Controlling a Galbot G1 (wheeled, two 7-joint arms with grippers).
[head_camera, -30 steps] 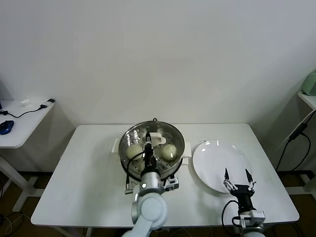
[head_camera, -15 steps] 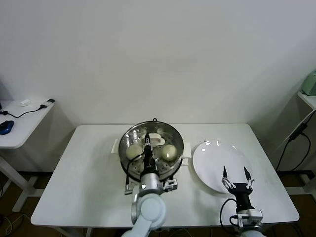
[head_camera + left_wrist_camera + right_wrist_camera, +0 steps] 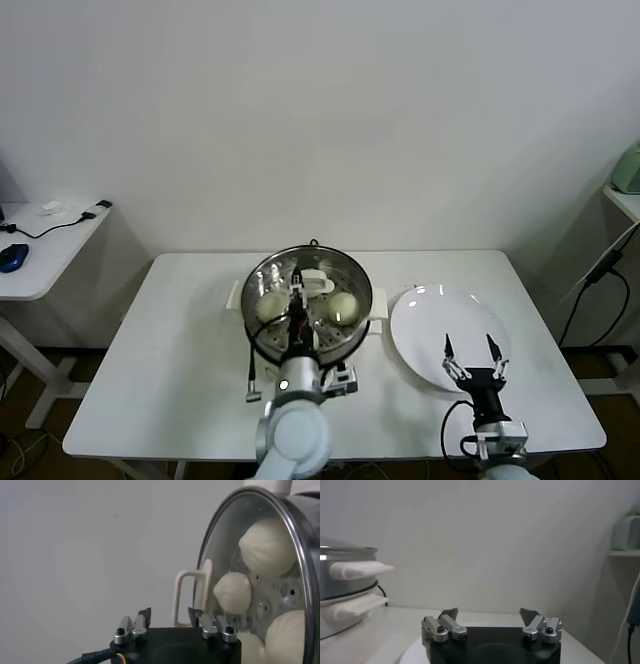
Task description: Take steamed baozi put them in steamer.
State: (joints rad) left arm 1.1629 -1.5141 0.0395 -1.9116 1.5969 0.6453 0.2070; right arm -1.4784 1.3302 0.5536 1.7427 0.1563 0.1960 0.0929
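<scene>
The steamer (image 3: 352, 281) stands mid-table, shiny steel on a white base. Two baozi (image 3: 268, 306) (image 3: 343, 306) lie in it either side of my left gripper (image 3: 297, 302). That gripper hangs over the steamer's near half, open and holding nothing. In the left wrist view, my left gripper (image 3: 170, 616) shows a wide gap between its fingertips (image 3: 145, 615), and four baozi (image 3: 267, 547) (image 3: 232, 591) (image 3: 286, 636) rest on the perforated tray inside the steamer (image 3: 299, 540). My right gripper (image 3: 468, 350) (image 3: 489, 615) stands open and empty over the near edge of the white plate.
A flat white plate (image 3: 440, 312) lies right of the steamer, bare where it shows. The steamer's cream handle (image 3: 192, 597) sits just beyond my left fingertips. Side tables stand at far left (image 3: 40, 250) and far right. The steamer (image 3: 340, 580) shows in the right wrist view.
My left gripper has gone from shut to open over the steamer and drawn back slightly toward me. The right gripper has drifted a little to the left, still open.
</scene>
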